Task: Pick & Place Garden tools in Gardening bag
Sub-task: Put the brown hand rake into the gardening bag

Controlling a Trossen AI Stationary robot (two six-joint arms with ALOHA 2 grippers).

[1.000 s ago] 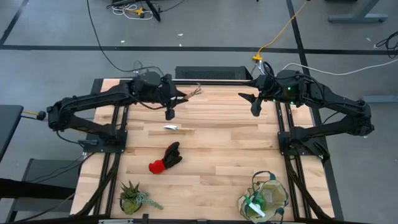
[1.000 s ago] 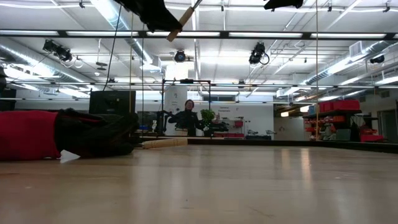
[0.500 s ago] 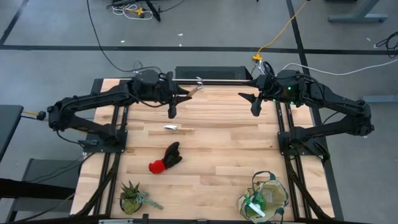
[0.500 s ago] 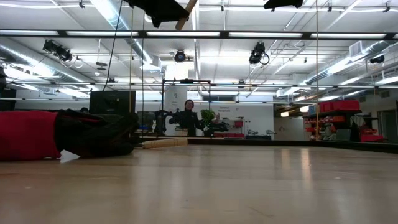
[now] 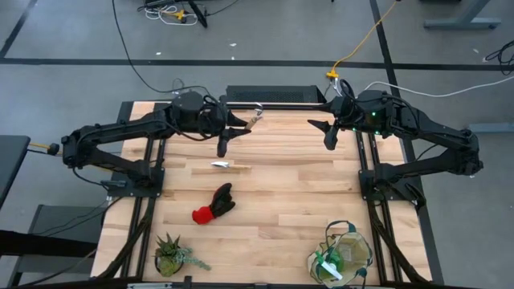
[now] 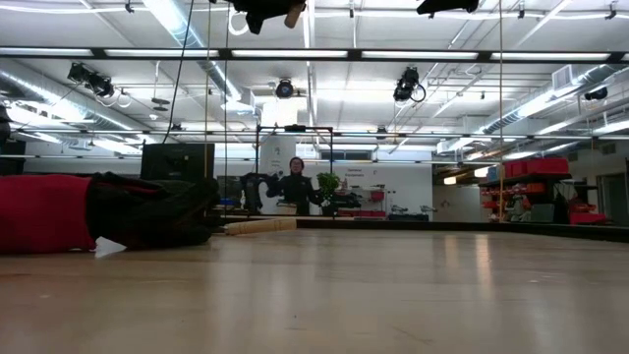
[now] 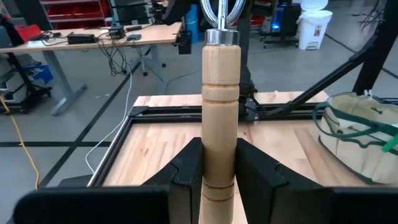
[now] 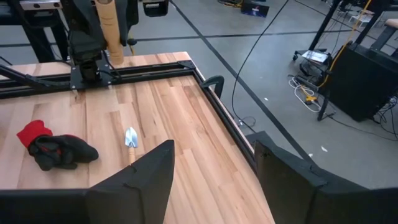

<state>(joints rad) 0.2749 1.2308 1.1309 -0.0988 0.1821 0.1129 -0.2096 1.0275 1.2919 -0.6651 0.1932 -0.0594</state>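
Since the earlier frame, the rake (image 5: 251,119) has been carried slightly rightward by the left gripper (image 7: 219,168), whose fingers are clamped on its wooden handle above the table's far edge. The right gripper (image 8: 214,165) is held open, empty. The gardening bag (image 5: 341,254) stands at the near right corner.

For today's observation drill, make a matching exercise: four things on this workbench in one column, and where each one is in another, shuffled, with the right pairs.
Things:
1. rake
2. trowel
3. glove pair
4. gardening bag

Places:
A. lying mid-table, red and black
B. standing at the table's near right corner
C. clamped in the left tool, lifted off the table
D. lying flat on the wood just below the left tool

Pairs: 1-C, 2-D, 3-A, 4-B
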